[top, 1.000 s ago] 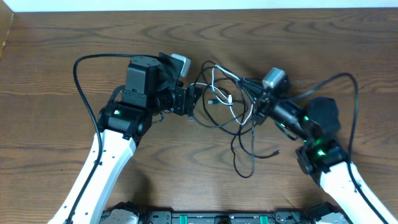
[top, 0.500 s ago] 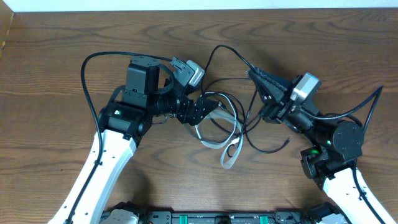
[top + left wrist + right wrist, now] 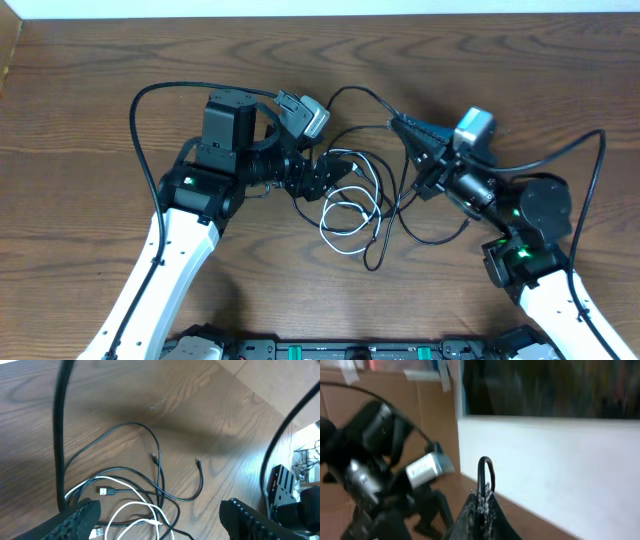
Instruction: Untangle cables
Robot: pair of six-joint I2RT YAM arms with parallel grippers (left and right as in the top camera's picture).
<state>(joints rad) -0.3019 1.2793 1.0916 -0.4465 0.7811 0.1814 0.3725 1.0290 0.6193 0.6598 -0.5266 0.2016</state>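
The cables lie tangled on the wooden table between my arms: a white cable (image 3: 340, 212) coiled in a loop and thin black cables (image 3: 420, 238) around it. My left gripper (image 3: 335, 178) is open, high over the tangle. In the left wrist view its fingers (image 3: 165, 527) straddle the white cable (image 3: 145, 515), with black cables (image 3: 160, 470) and a USB plug (image 3: 105, 491) beyond. My right gripper (image 3: 400, 123) is raised, tilted up and shut on a black cable (image 3: 360, 92) that arcs back to the tangle. The right wrist view shows the shut jaws (image 3: 483, 500) pinching a black loop (image 3: 485, 467).
Thick black arm cables (image 3: 160, 95) loop out beside the left arm, and another (image 3: 570, 150) beside the right arm. The left arm's wrist camera (image 3: 427, 467) shows in the right wrist view. A white wall (image 3: 545, 460) runs behind the table's far edge.
The right gripper has pulled right and lifted with a black cable, then eased slightly back left. The left wrist turned over the tangle. The white cable has settled into a loop on the table.
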